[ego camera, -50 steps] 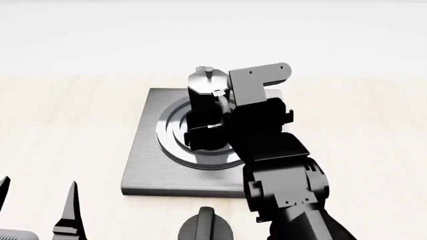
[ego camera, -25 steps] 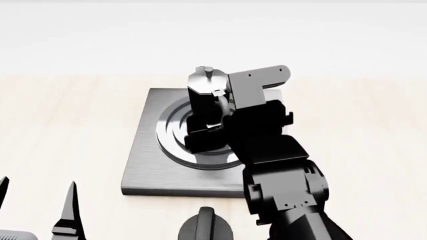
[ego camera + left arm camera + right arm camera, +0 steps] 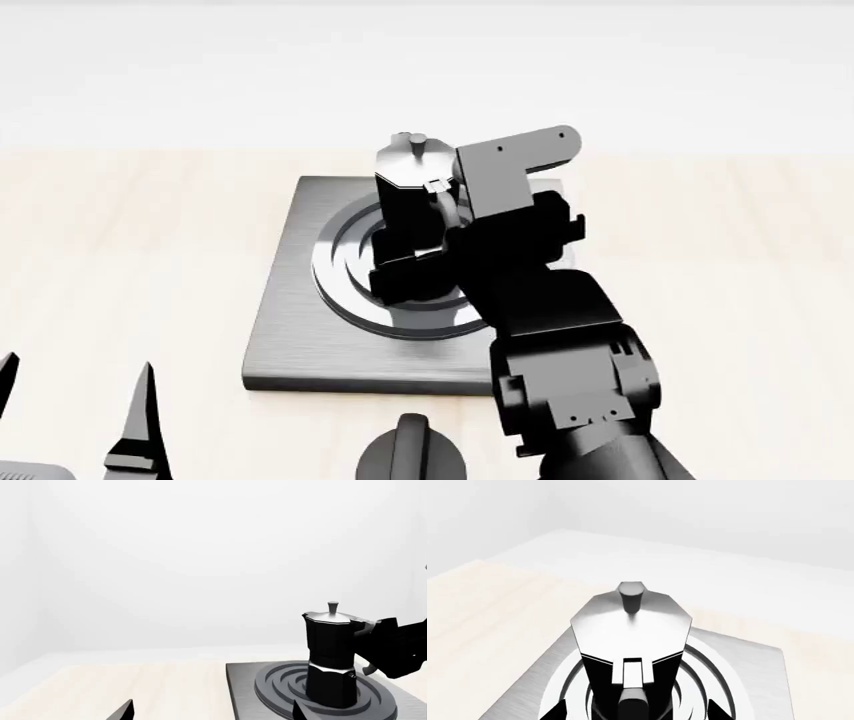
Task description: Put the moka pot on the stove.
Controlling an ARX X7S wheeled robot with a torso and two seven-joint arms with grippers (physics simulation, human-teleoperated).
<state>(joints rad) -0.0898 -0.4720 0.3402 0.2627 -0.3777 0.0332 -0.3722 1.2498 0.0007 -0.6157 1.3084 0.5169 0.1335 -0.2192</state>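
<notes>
The pale wooden tabletop carries the grey brushed-metal stove, a wide square slab with raised concentric burner rings. The right arm reaches over the slab's near right side. The moka pot stands upright on the ring burner, silver lid and knob on top. The right gripper is at its handle side; whether it grasps the handle cannot be told. The left gripper sits spread apart near the tabletop's front edge, well apart from the stove. A black dial knob lies just before the slab.
</notes>
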